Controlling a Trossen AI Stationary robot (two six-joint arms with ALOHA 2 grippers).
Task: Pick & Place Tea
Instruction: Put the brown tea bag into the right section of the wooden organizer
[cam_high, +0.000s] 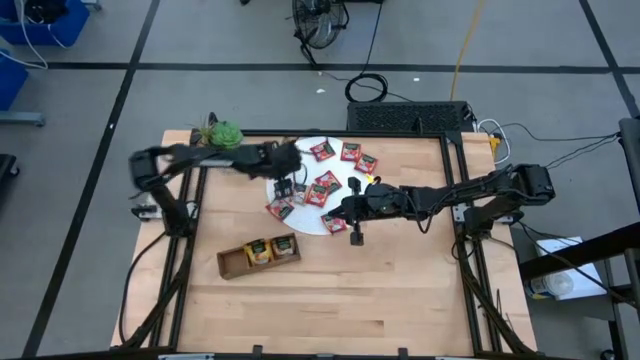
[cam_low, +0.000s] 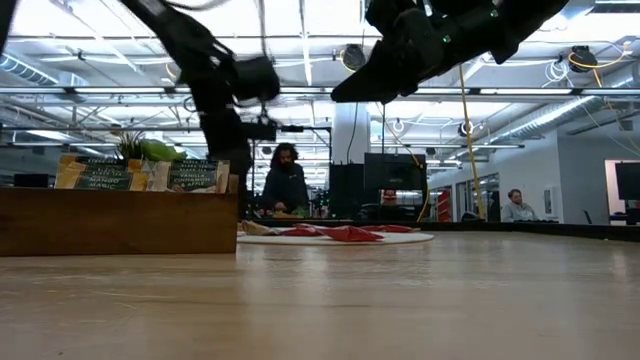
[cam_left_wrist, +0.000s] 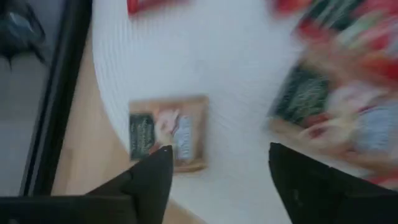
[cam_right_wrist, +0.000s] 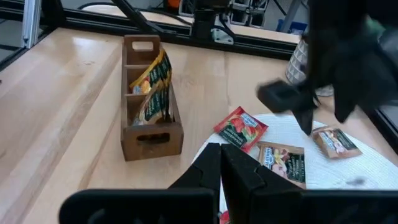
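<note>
Tea sorting was barely begun.
A few sachets (cam_high: 271, 248) stood in the tray (cam_high: 232, 264); most lay on the disc (cam_high: 312, 221) beside it. Left gripper (cam_high: 284, 188) hung released over the disc; right gripper (cam_high: 356, 236) was clenched empty at its edge.

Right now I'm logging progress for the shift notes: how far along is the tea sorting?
Early. Done: the wooden tray holds yellow sachets in one compartment and brown ones in another; the third looks empty. In hand: nothing; the left gripper is open over a brown sachet on the white disc, the right gripper is shut nearby. Left: many red sachets on the disc.
</note>
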